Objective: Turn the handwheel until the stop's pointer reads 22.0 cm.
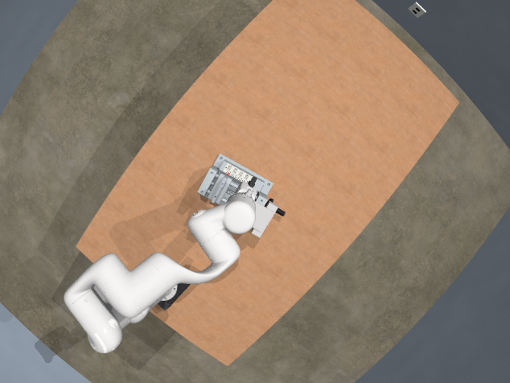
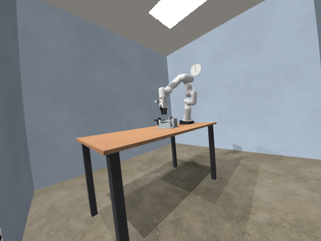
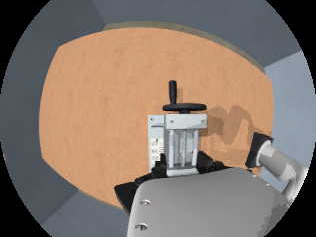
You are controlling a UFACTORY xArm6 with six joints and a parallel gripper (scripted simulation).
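A small grey slide fixture (image 1: 217,187) (image 2: 165,125) (image 3: 179,142) sits on the wooden table (image 1: 329,103) (image 2: 124,138) (image 3: 86,106). A white ruler scale (image 1: 236,170) (image 3: 156,142) runs along one side, with a small red pointer (image 1: 228,174) near its left end; the reading is too small to tell. The handwheel (image 1: 270,199) (image 3: 186,108) with a black crank handle (image 1: 280,212) (image 2: 156,120) (image 3: 173,89) is at one end. My gripper (image 2: 163,111) (image 3: 181,161) hangs a little above the fixture, pointing down, partly open and empty. It touches nothing.
The arm's base (image 1: 173,296) (image 2: 186,121) stands near the middle of the table's short edge, beside the fixture. My forearm (image 1: 214,239) covers part of the fixture in the overhead view. The table edge runs close behind the base.
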